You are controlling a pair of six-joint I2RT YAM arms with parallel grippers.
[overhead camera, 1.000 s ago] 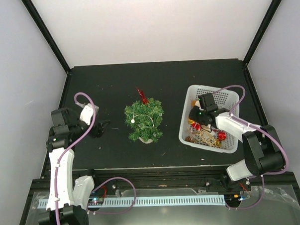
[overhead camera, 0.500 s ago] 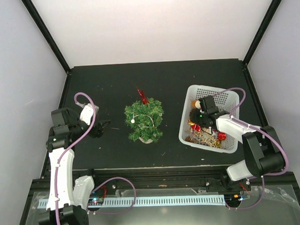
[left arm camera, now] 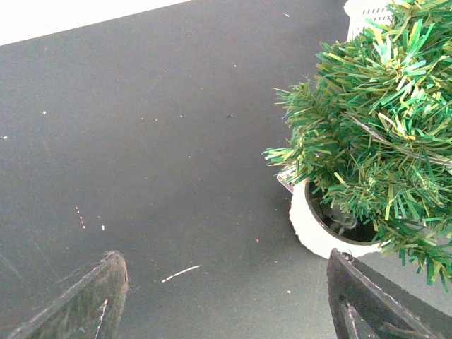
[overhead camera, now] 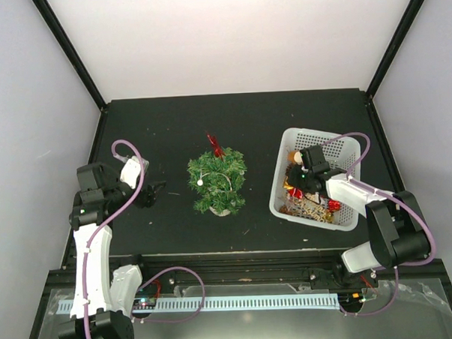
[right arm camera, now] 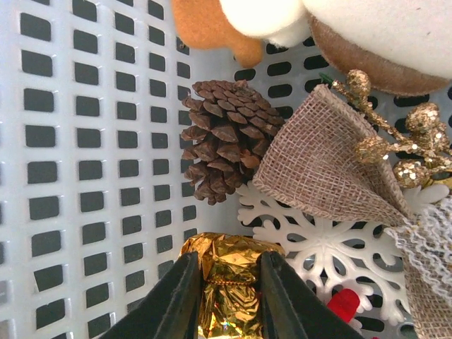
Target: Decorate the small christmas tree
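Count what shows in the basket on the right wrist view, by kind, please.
Pine cone: 1
White snowflake: 1
Gold foil ornament: 1
Burlap piece: 1
Gold glitter sprig: 1
Soft toy, cropped by the frame: 1
Red piece, mostly hidden: 1
Total: 7

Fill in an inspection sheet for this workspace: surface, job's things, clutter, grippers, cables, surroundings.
Surface: black matte table, scattered pale specks.
Job's things: small green artificial christmas tree upright in a white pot, red ornament at its far side; white plastic mesh basket of ornaments to its right.
Clutter: one pale sliver on the table.
Grippers: left gripper open, empty, beside the tree; right gripper in the basket, fingers against both sides of a gold foil-wrapped ornament.
Cables: purple cable looped on each arm, clear of the tree.
Surroundings: white walls, black corner posts.
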